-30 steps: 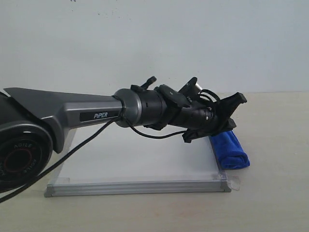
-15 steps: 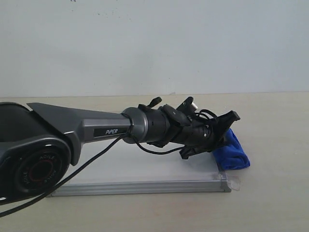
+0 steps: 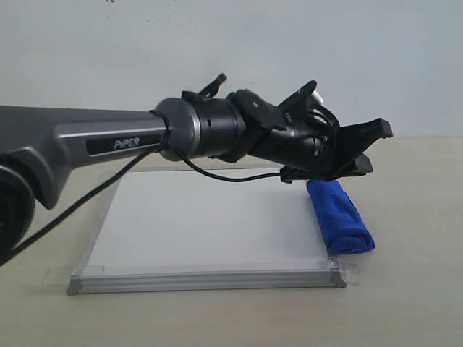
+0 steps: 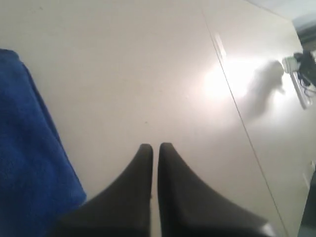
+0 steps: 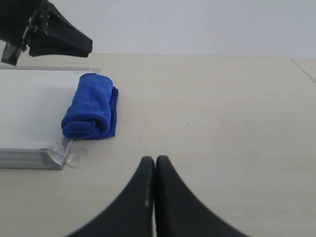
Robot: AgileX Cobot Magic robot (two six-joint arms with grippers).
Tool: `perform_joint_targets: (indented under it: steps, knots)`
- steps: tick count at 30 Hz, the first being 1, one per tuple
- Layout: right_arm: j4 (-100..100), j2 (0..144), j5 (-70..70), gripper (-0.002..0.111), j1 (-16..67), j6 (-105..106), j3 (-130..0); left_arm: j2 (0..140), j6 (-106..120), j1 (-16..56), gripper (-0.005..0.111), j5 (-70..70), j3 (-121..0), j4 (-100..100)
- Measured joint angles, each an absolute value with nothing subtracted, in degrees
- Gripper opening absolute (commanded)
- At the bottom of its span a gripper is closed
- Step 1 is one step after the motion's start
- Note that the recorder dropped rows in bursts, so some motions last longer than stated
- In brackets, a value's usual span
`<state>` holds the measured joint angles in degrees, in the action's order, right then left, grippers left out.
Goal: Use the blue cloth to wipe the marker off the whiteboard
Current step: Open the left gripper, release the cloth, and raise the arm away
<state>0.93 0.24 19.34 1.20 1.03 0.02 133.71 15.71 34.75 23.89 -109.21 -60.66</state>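
The blue cloth (image 3: 340, 217) lies rolled up on the table along the whiteboard's (image 3: 202, 224) right edge. No red marker lines show on the visible white surface; the arm hides only its far right corner. My left gripper (image 3: 372, 148) hangs shut and empty above the far end of the cloth, apart from it. In the left wrist view its fingers (image 4: 155, 146) nearly touch, with the cloth (image 4: 24, 148) off to one side. My right gripper (image 5: 155, 159) is shut over bare table, nearer the camera than the cloth (image 5: 91, 106) and board (image 5: 29, 108).
Clear tape tabs (image 3: 352, 273) stick out at the board's front corners. The silver frame (image 3: 202, 280) runs along the near edge. A pale wall stands behind the beige table (image 3: 412, 289). A seam (image 4: 237, 108) crosses the tabletop in the left wrist view.
My left arm dipped toward the cloth, then rose and swung up to the right. The cloth has stayed in place beside the board. The gripper holds nothing.
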Motion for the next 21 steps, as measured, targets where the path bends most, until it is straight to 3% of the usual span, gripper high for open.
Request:
perform_joint_targets:
  steps: [10, 15, 21]
  knots:
    - [0.93, 0.24, 19.34, 0.0, 1.2, 1.03, 0.02, 119.64, 29.78, 34.84, 0.004, 43.0, -105.6, -52.16]
    - [0.93, 0.24, 19.34, 0.0, 1.2, 1.03, 0.02, 108.1, 39.84, 34.84, 0.004, 41.29, -88.99, -52.14]
    - [0.93, 0.24, 19.34, 0.0, 1.2, 1.03, 0.02, 91.2, 44.9, 34.84, 0.004, 27.84, -66.61, -52.65]
